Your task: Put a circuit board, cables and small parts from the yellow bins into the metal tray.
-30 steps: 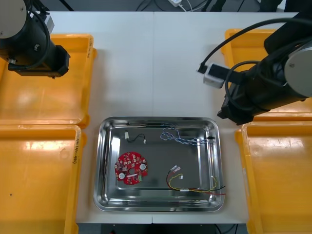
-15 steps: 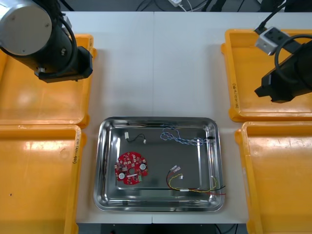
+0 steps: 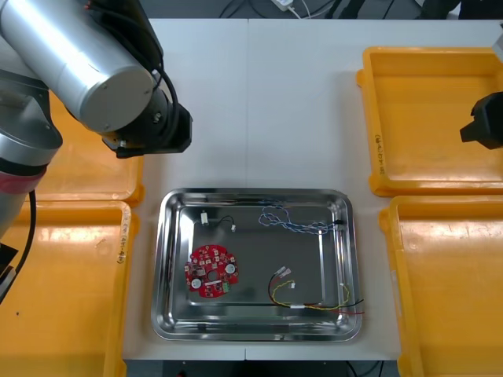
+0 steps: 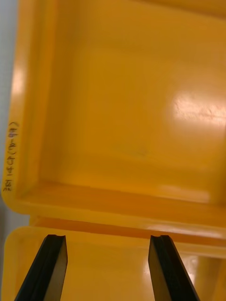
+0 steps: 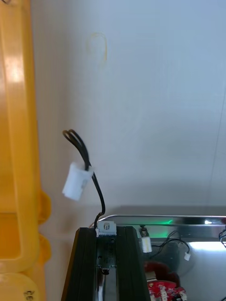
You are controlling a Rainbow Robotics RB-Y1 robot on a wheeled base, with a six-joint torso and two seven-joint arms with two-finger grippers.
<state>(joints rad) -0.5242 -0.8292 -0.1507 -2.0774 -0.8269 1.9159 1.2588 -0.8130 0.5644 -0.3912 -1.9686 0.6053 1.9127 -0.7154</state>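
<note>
Left wrist view: left claw (image 5: 107,230) clenched a black cable (image 5: 98,194) near the metal tray (image 5: 165,219); right claw (image 4: 107,249) gaped, released, over yellow bins (image 4: 117,204).

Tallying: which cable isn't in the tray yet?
The black, white-plugged cable in the left pincer, above table; three others lie in the tray. Right pincer hovers over a bin.

Yellow bins (image 3: 424,118), red board (image 3: 211,272), black cable (image 5: 100,195).

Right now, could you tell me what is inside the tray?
A board, a black cable, a blue and white cable and a red and yellow cable lie in the tray. Whatever is under the board is covered. The left gripper holds a second black cable outside it.
</note>
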